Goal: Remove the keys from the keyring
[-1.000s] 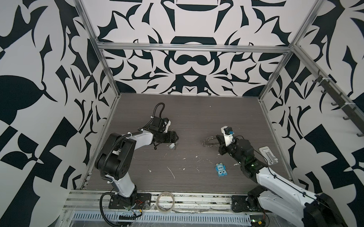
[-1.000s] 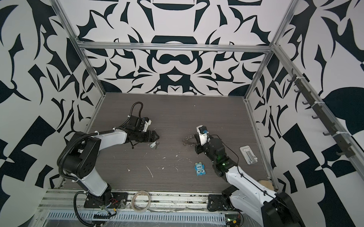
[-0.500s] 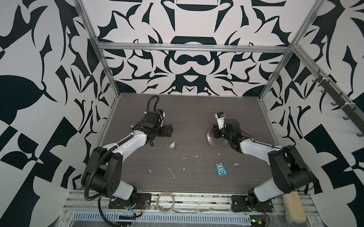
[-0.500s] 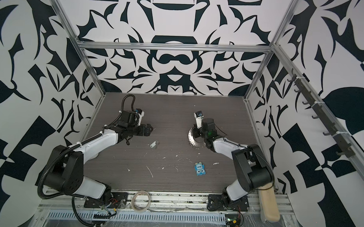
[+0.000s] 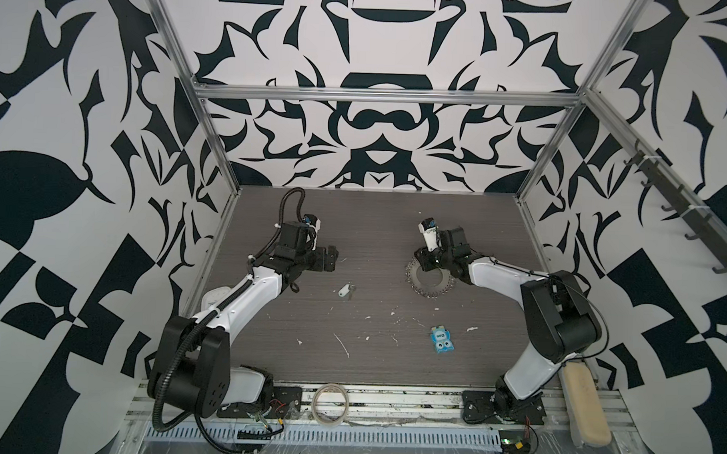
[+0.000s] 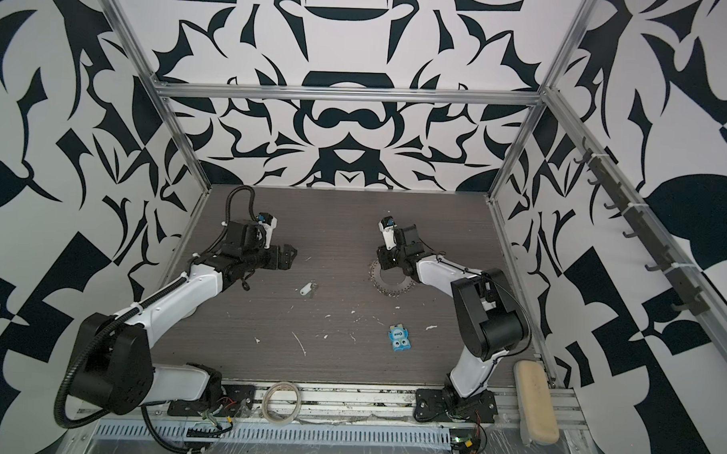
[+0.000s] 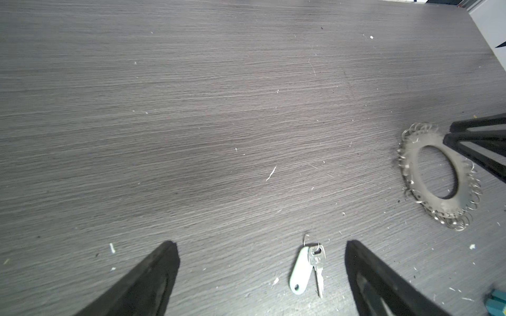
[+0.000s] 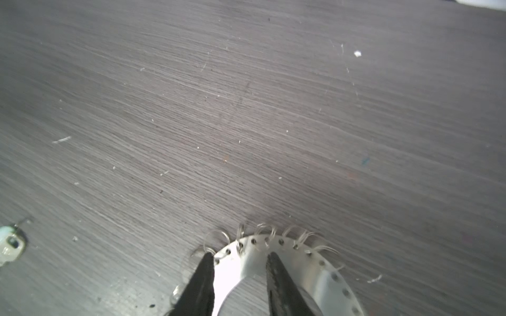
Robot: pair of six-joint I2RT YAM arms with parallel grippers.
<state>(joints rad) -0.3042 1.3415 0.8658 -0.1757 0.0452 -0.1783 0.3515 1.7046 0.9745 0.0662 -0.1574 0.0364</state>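
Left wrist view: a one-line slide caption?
Open left gripper hovers over detached keys; keyring lies apart by the right gripper.

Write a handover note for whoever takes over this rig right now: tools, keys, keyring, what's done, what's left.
Tools: left tool open, empty, above the dark table; right tool open, jaws apart over the rim of the flat grey metal keyring disc, which lies flat.
Keys: small silver key with white oblong plastic fob lies on the table, apart from the disc.
Done: keys are off the disc.
Left: seemingly only to pull both arms clear.
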